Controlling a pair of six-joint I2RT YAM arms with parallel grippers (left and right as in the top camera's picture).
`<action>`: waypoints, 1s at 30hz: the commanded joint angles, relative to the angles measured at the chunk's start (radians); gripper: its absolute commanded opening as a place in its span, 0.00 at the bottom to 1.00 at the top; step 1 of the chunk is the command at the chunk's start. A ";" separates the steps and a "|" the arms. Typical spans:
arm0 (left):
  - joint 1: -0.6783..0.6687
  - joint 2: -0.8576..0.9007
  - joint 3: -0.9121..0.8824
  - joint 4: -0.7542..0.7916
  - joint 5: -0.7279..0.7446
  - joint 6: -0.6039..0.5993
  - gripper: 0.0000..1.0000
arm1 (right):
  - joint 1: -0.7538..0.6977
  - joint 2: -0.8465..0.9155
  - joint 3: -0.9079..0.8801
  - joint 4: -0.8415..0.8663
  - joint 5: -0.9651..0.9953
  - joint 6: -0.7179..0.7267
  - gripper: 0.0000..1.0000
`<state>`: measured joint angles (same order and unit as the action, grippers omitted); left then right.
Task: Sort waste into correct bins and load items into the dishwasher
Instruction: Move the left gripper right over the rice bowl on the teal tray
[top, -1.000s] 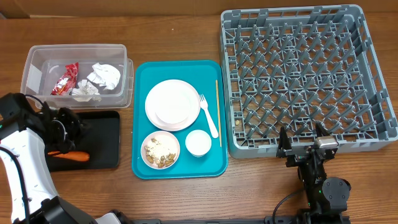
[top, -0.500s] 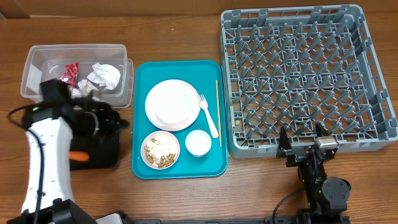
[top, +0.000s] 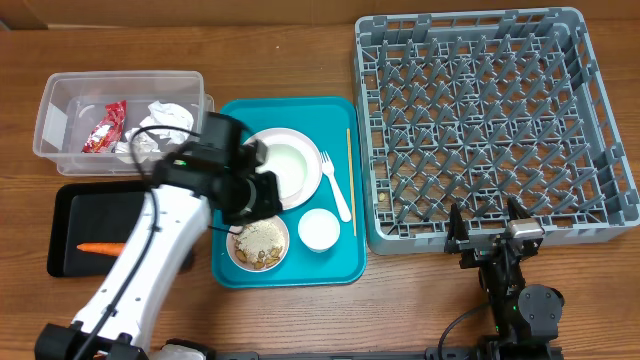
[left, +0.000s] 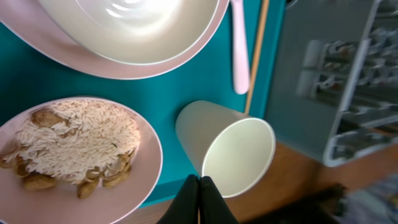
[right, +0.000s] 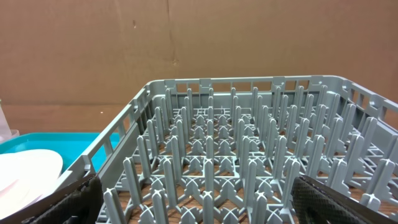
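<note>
Wrapper (top: 103, 126) and napkins (top: 166, 120) sit in the tub (top: 120, 78), carrot (top: 100, 247) in the black tray (top: 88, 212) (rack (top: 480, 120) holds no dishes yet), and the left gripper (left: 199, 186), pressed together and empty, hangs over the gap between rice bowl (left: 68, 149) and cup (left: 227, 146).

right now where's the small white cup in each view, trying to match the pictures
Overhead: the small white cup stands in the lower right part of the teal tray, just right of the rice bowl.
Left wrist: lower centre, right of the rice bowl.
Right wrist: not in it.
Shared landmark: the teal tray, under the cup in the left wrist view and at the right wrist view's left edge.
</note>
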<state>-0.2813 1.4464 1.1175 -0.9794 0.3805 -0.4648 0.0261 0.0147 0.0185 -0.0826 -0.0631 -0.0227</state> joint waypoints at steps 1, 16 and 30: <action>-0.100 -0.015 0.018 0.000 -0.254 -0.087 0.04 | 0.000 -0.011 -0.011 0.005 0.002 -0.001 1.00; -0.331 0.009 0.014 -0.058 -0.478 -0.108 0.09 | 0.000 -0.011 -0.011 0.005 0.002 -0.001 1.00; -0.331 0.108 -0.070 -0.048 -0.415 -0.117 0.06 | 0.000 -0.011 -0.011 0.005 0.002 -0.001 1.00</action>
<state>-0.6090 1.5314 1.0698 -1.0302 -0.0486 -0.5686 0.0261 0.0147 0.0185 -0.0826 -0.0628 -0.0223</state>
